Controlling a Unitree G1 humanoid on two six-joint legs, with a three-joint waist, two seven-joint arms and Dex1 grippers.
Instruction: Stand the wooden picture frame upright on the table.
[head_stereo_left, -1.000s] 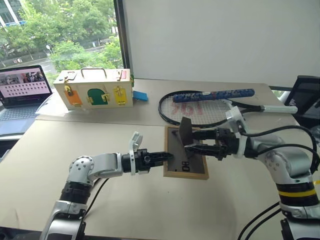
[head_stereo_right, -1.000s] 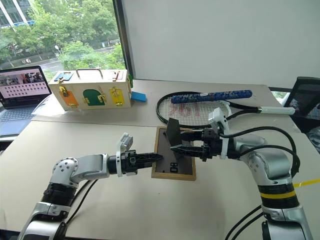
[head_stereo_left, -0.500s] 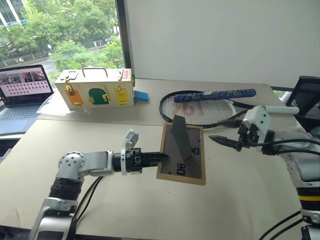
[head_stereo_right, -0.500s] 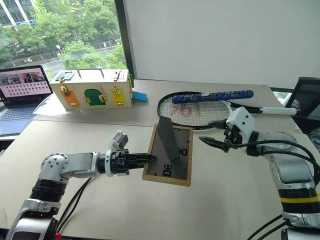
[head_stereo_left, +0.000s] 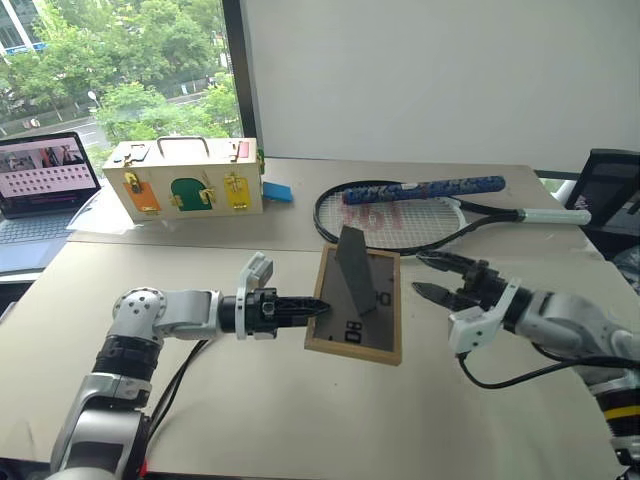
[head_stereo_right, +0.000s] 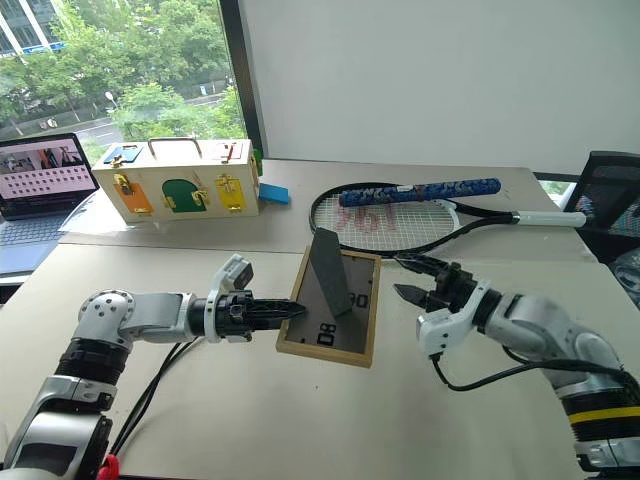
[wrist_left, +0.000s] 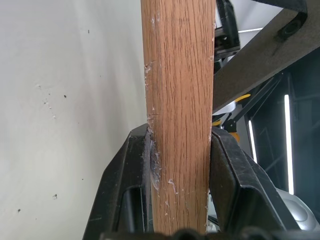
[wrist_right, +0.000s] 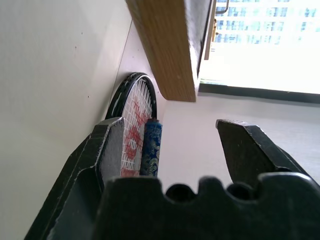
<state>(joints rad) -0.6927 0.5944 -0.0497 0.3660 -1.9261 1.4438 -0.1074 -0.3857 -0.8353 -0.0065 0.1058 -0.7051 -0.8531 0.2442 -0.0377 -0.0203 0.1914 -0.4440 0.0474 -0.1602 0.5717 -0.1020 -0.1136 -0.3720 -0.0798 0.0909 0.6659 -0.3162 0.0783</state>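
Picture frame (head_stereo_left: 356, 316): light wood, grey backing up, triangular stand raised; tilted over the bench (head_stereo_left: 250, 400), middle. Left gripper (head_stereo_left: 318, 308): fingers clamped on the frame's left edge. Right gripper (head_stereo_left: 430, 277): fingers spread wide, holding nothing, just right of the frame, apart from it. Racket (head_stereo_left: 400, 215): lying behind the frame.

Light-wood picture frame (head_stereo_left: 354, 302), dark grey backing; beige table (head_stereo_left: 250, 400).
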